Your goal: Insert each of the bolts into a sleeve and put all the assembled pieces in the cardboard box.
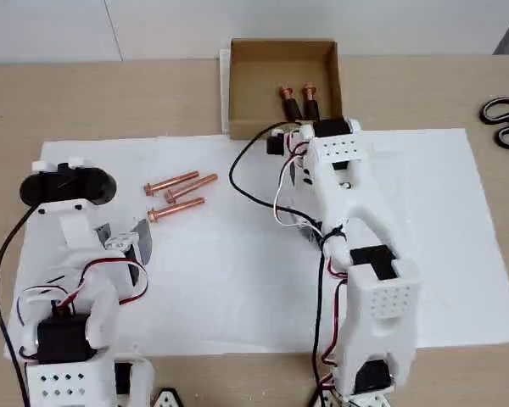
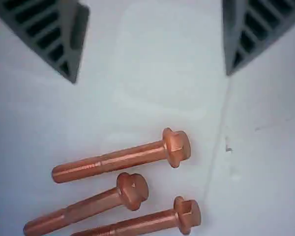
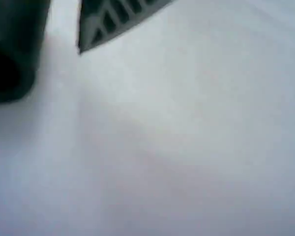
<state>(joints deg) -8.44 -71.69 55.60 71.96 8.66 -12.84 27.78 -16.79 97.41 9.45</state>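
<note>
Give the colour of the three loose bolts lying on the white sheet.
Shiny copper-orange. The bolts show best in the left wrist view.

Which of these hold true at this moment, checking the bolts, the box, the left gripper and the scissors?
1. Three bolts lie loose on the white paper. True.
2. The cardboard box is empty. False: two assembled pieces are in it.
3. The left gripper is shut on a bolt. False: it is open above the bolts and holds nothing.
4. Scissors lie on the table, off the paper. True.
</note>
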